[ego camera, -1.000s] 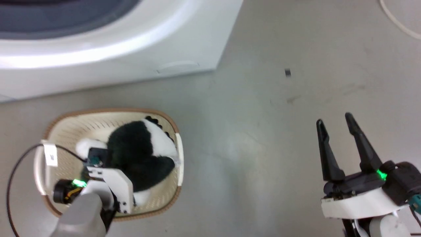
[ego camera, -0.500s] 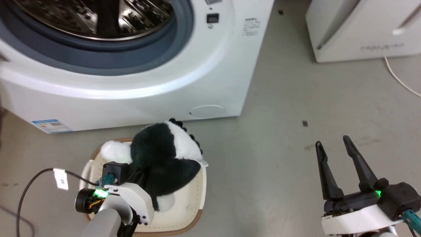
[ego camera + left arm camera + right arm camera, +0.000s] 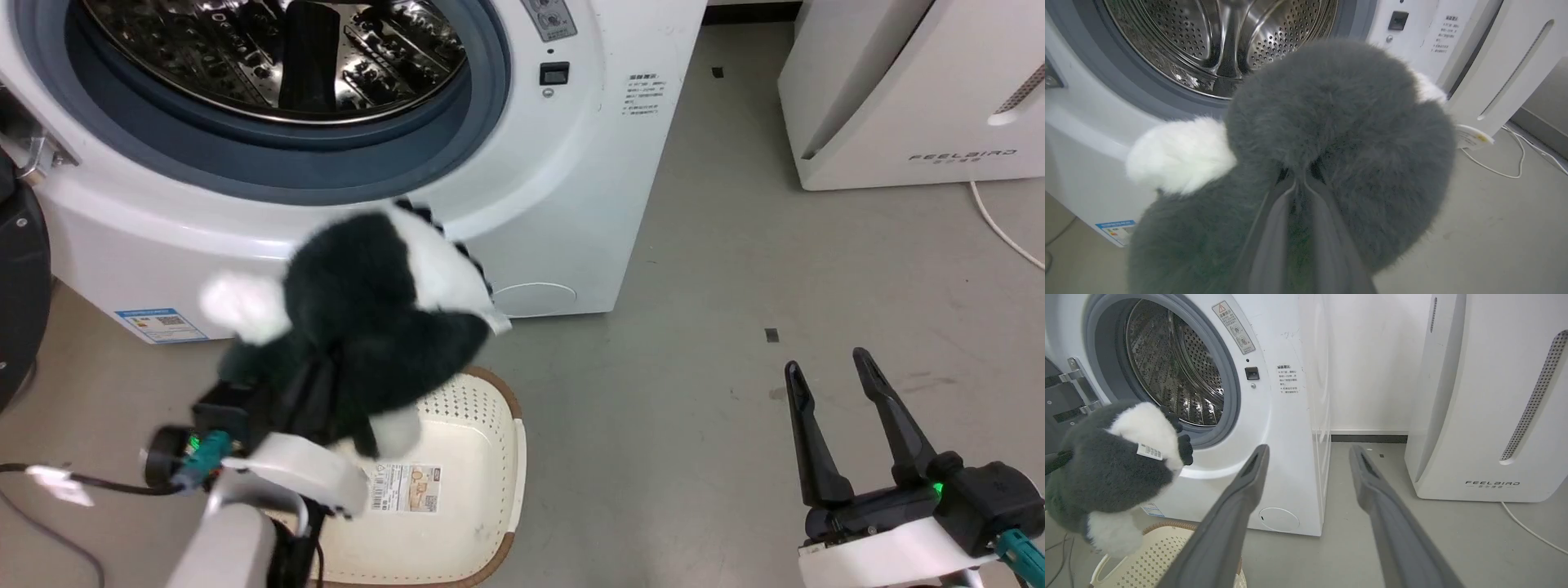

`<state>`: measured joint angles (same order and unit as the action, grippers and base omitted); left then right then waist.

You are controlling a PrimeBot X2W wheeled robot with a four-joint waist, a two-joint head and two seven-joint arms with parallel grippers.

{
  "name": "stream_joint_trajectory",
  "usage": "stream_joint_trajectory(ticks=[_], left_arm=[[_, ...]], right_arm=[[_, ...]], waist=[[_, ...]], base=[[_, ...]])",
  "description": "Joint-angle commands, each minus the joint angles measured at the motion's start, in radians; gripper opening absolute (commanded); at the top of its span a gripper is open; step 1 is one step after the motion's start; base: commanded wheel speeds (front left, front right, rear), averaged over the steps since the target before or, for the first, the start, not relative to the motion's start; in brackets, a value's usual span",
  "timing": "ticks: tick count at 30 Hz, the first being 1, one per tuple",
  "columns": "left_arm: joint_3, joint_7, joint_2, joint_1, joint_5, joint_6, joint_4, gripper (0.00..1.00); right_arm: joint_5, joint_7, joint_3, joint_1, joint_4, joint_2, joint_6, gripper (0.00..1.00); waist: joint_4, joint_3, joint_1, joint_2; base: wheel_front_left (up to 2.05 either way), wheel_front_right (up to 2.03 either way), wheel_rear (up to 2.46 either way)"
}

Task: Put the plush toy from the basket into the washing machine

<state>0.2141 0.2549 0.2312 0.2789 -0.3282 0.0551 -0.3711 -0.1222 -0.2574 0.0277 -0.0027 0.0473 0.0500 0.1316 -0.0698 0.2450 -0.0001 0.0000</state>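
Note:
The fluffy black-and-white plush toy [image 3: 367,302] hangs in the air above the basket [image 3: 490,490], in front of the washing machine's [image 3: 571,196] lower porthole rim. My left gripper [image 3: 314,392] is shut on the plush toy [image 3: 1339,134], its fingers [image 3: 1274,228] sunk in the black fur. The cream basket shows its paper label on the bare bottom. The steel drum [image 3: 1216,36] is open behind the toy [image 3: 1114,469]. My right gripper [image 3: 829,376] stands open over the floor at the lower right, its fingers [image 3: 1237,514] apart with nothing between them.
A white FEELBIRD appliance [image 3: 914,90] stands to the right of the washing machine, with a white cable [image 3: 1000,229] on the floor beside it. The machine's black-rimmed door [image 3: 20,278] hangs open at the far left. Grey floor [image 3: 694,367] lies between basket and right gripper.
The left gripper has lifted the plush toy out of the basket and up toward the porthole. The head camera has tilted up, bringing the drum and the FEELBIRD appliance into view.

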Motion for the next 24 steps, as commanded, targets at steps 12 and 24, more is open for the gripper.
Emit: stream_joint_trajectory(ticks=[12, 24], left_arm=[[-0.175, 0.007, 0.022, 0.121, 0.085, 0.035, 0.249, 0.0], [-0.229, -0.082, 0.223, 0.548, 0.063, 0.063, 0.115, 0.0]], right_arm=[[-0.003, -0.004, -0.006, -0.03, 0.04, 0.0, -0.001, 1.0], [-0.053, -0.004, 0.013, -0.116, 0.115, 0.0, -0.001, 1.0]], waist=[[-0.073, 0.136, 0.0001, 0.0], [-0.178, 0.39, 0.0001, 0.0]], base=[[0.0, 0.0, 0.0], [0.0, 0.0, 0.0]])
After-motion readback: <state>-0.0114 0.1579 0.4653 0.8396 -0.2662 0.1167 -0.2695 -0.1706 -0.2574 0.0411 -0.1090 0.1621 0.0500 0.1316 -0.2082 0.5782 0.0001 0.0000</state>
